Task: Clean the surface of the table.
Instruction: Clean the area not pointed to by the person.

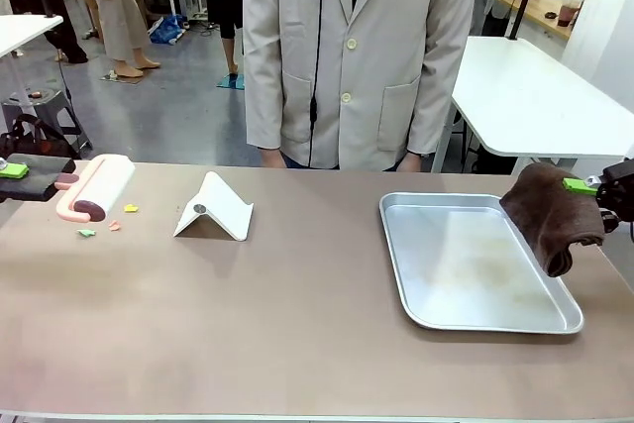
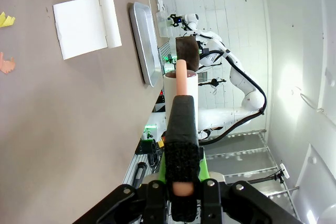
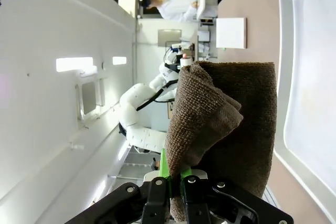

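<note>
So the left claw [image 1: 14, 171] was clamped tight on the pink handle of a lint roller [image 1: 99, 185], out at its own end of the counter [image 1: 297, 314]. The right claw [image 1: 594, 185] was pinched shut on a brown cloth [image 1: 555, 215] that hung down from it by the opposite end. The counter itself stretched out below and between the two claws.

The mess looked like a few small paper scraps [image 1: 109, 223], yellow, green and pink, lying on the counter just ahead of the left claw, right beside the roller's sticky drum.

If I were doing this step, I'd lower the drum flat so it's touching the top, then roll slowly over the scraps with light, even pressure. Tilting it would probably just push the bits around.

I'd also steer clear of the white folded stand [image 1: 213, 207], which sat farther out from the left claw toward the middle.

The cloth could then wipe the open stretch, going around the metal tray [image 1: 466, 264] lying just inward of the right claw.

As for brands or labels, I couldn't read any writing on anything.
</note>
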Motion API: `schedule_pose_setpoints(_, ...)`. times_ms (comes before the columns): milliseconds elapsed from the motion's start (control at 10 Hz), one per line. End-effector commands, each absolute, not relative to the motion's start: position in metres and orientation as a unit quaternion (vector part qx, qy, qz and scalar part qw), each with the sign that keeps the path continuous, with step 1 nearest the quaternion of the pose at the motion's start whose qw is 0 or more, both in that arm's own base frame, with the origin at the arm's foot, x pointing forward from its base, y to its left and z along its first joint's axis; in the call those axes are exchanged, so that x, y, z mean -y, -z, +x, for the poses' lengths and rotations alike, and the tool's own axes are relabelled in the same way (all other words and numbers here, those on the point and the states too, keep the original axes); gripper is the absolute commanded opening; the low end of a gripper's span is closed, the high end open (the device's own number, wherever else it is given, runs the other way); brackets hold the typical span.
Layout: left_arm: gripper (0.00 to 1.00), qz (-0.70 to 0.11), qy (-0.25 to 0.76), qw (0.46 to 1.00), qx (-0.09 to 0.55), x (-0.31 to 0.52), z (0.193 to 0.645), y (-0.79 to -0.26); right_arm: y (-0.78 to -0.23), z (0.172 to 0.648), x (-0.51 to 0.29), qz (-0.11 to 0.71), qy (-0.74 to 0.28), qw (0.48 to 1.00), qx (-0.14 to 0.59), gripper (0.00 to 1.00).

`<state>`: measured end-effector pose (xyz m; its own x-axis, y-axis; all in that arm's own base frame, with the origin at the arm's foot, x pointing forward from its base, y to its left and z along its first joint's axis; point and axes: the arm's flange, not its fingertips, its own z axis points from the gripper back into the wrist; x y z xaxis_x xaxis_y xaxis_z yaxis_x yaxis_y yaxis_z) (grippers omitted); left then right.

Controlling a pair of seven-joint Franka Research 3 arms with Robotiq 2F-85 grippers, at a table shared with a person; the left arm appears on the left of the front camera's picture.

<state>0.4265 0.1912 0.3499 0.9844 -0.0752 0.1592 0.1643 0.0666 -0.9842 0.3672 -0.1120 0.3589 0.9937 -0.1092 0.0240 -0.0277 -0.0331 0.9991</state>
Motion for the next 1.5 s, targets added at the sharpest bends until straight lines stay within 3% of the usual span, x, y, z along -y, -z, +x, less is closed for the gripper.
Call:
schedule_pose_setpoints(0,0.00,-0.680,0.086,0.727,0.034,-0.191,0.425,-0.353,-0.363,0.370,0.113,0.723,0.029,0.688,0.058,0.00)
schedule_pose_setpoints(100,0.00,-0.680,0.086,0.727,0.034,-0.191,0.425,-0.353,-0.363,0.370,0.113,0.723,0.029,0.688,0.058,0.00)
schedule_pose_setpoints(200,0.22,-0.678,0.082,0.730,0.033,-0.191,0.426,-0.350,-0.363,0.370,0.113,0.723,0.029,0.688,0.058,0.00)
schedule_pose_setpoints(300,0.22,-0.654,0.099,0.749,0.035,-0.186,0.434,-0.351,-0.363,0.370,0.113,0.723,0.029,0.688,0.058,0.00)
schedule_pose_setpoints(600,0.22,-0.565,0.040,0.815,0.119,-0.221,0.445,-0.353,-0.363,0.370,0.113,0.723,0.029,0.688,0.058,0.00)
schedule_pose_setpoints(1200,0.22,-0.485,-0.105,0.857,0.141,-0.324,0.450,-0.356,-0.363,0.370,0.113,0.723,0.029,0.688,0.058,0.00)
schedule_pose_setpoints(1400,0.22,-0.479,-0.129,0.863,0.098,-0.338,0.450,-0.343,-0.363,0.370,0.113,0.723,0.029,0.688,0.058,0.00)
